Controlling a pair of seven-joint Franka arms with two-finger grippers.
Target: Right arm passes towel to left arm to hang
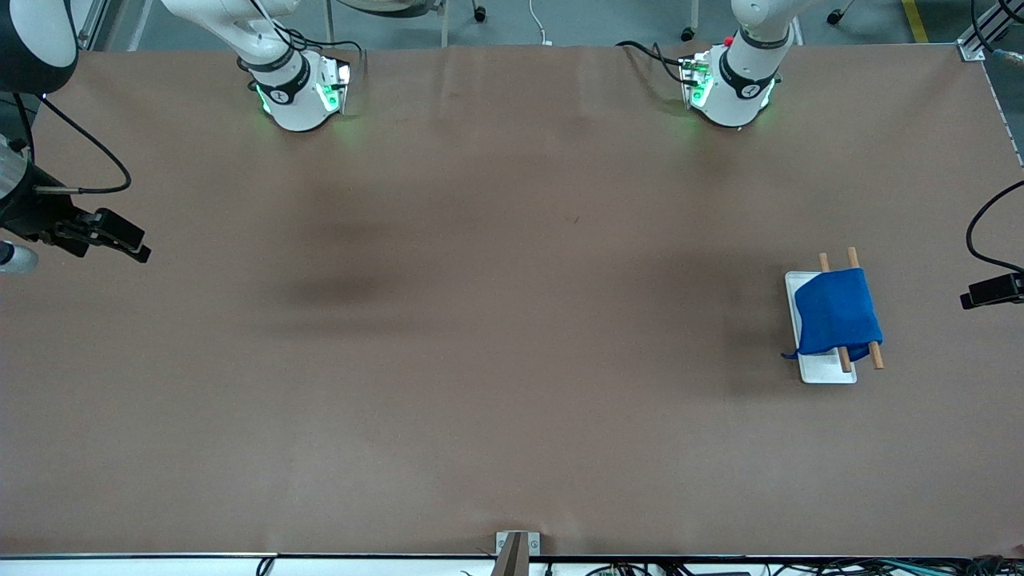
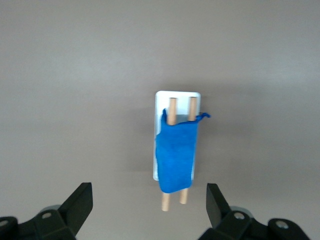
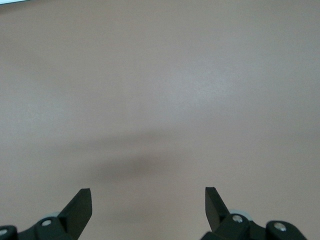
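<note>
Table edge nearest the front camera: a small metal bracket (image 1: 513,544) is seen fixed at the middle of the edge, with cables running along below it.
Table (image 1: 480,360): a plain brown surface is shown, with soft shadows lying on it.
White tray (image 1: 824,374): it is set toward the left arm's end of the table, flat on the brown surface.
Wooden rods (image 1: 875,355): two rods are laid side by side above the tray, their ends sticking out past the cloth at both ends.
Towel (image 1: 837,310): the blue cloth is draped over the two rods and covers most of the tray; a small loop is seen at the corner nearest the front camera. No gripper touches it.
Left gripper (image 2: 150,207): it is held high over the tray and towel, fingers spread wide and empty; in the front view only a black part at the frame's edge is seen.
Right gripper (image 3: 148,202): it is held over bare table toward the right arm's end, fingers spread wide, nothing between them.
Arm bases: the right arm's base (image 1: 298,96) and the left arm's base (image 1: 732,92) are seen farthest from the front camera, lit green.
Obstruction: nothing is seen lying between the towel and either gripper.
</note>
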